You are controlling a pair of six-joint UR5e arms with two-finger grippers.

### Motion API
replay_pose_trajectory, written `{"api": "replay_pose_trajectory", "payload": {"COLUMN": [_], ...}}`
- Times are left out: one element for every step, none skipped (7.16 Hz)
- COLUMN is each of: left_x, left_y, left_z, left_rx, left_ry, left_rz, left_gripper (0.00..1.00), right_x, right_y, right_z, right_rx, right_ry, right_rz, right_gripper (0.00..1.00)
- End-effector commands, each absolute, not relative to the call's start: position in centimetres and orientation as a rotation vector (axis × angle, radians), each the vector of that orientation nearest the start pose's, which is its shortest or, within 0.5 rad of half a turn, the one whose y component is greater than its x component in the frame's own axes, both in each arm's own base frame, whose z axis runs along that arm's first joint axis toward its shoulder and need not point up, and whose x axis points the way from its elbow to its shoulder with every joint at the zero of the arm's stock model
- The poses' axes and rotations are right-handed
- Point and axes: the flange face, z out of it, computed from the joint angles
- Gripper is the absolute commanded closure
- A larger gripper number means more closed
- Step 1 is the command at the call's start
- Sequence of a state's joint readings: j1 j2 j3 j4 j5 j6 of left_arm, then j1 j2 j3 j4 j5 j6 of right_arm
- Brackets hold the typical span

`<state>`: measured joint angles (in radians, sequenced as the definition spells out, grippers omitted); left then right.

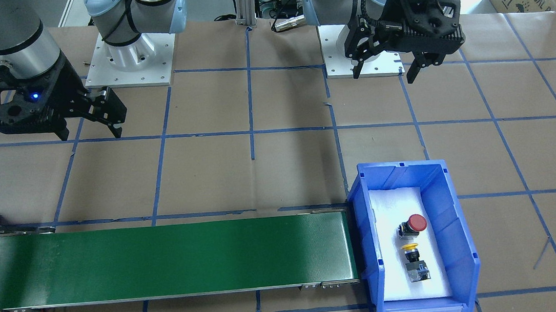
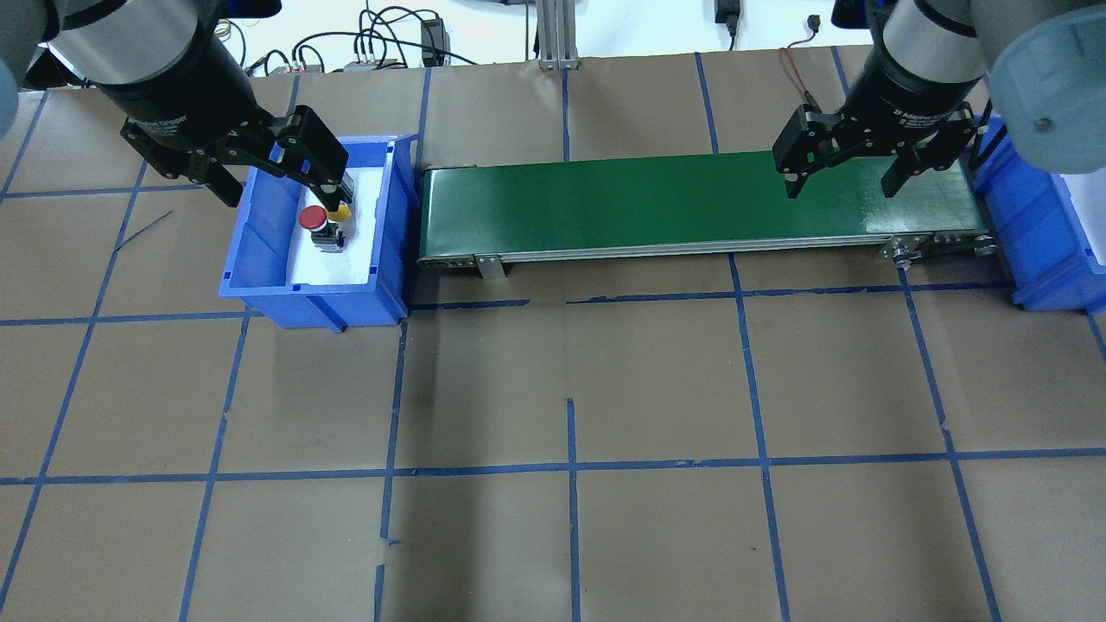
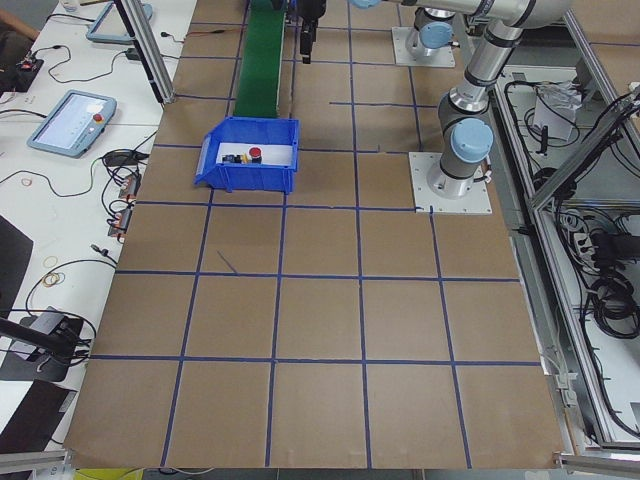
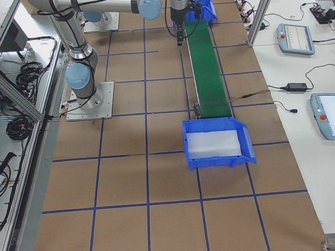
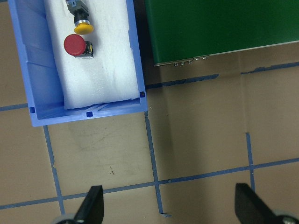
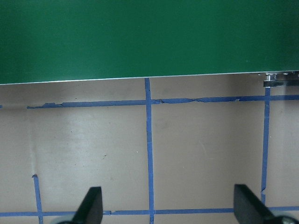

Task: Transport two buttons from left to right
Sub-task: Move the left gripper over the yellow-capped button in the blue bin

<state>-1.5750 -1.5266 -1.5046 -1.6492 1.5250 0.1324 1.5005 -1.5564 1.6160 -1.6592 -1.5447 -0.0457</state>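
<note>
**Starting out: neither button carried across yet**

No part of the transfer is judged to be done. Both buttons are found in the blue plastic bin point(image 1: 451, 212) at the left end of the long green conveyor belt point(image 1: 168, 259), laid on its white foam liner point(image 1: 399, 206). The push-button with the round red mushroom cap point(image 1: 412, 226) is placed on the side nearer the robot. The push-button with the yellow cap on a black-grey body point(image 1: 414, 259) is laid just beside it, farther out, with its cap turned toward the red one. In the second blue plastic bin point(image 4: 219, 162), at the belt's right end, only a white liner point(image 4: 215, 144) is seen, and no button is shown on the belt either. Two pick-ups, two trips to the right and two placings are therefore taken to be left.

The left gripper point(image 1: 384, 76) is held high, near the left bin and well apart from the buttons. Its two black fingers point(image 5: 91, 205) are spread wide, as is shown in its wrist view, and nothing is held or touched by them. The right gripper point(image 2: 840, 192) is hung over the bare table beside the right stretch of the belt, on the robot's side of it. Its own fingers point(image 6: 91, 205) are likewise spread wide, and nothing is gripped or touched.
</note>
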Motion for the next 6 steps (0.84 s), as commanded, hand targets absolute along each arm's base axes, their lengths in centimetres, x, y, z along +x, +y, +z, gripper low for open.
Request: {"api": "replay_pose_trajectory", "payload": {"left_x": [-14.1,-14.0,-13.8,-13.7,-13.6,-12.4], "left_y": [-47.4,-47.4,-47.5,-47.5,-47.6,-48.0], "left_z": [53.4,53.4,53.8,53.8,54.3,54.6], "left_rx": [0.221,0.223,0.226,0.228,0.224,0.192], "left_ry": [3.179,3.178,3.176,3.175,3.174,3.173], "left_rz": [-0.058,-0.059,-0.073,-0.074,-0.088,-0.101], "left_gripper": [0.00,0.00,0.00,0.00,0.00,0.00], "right_x": [10.1,10.1,10.1,10.0,10.1,9.9], "right_y": [-50.8,-50.8,-50.8,-50.8,-50.8,-50.9], "right_z": [46.7,46.8,46.8,46.9,46.9,46.9], "right_rx": [0.035,0.035,0.035,0.038,0.035,0.042], "right_ry": [3.117,3.117,3.115,3.117,3.117,3.115], "right_rz": [-0.045,-0.045,-0.045,-0.048,-0.048,-0.048], "right_gripper": [0.00,0.00,0.00,0.00,0.00,0.00]}}
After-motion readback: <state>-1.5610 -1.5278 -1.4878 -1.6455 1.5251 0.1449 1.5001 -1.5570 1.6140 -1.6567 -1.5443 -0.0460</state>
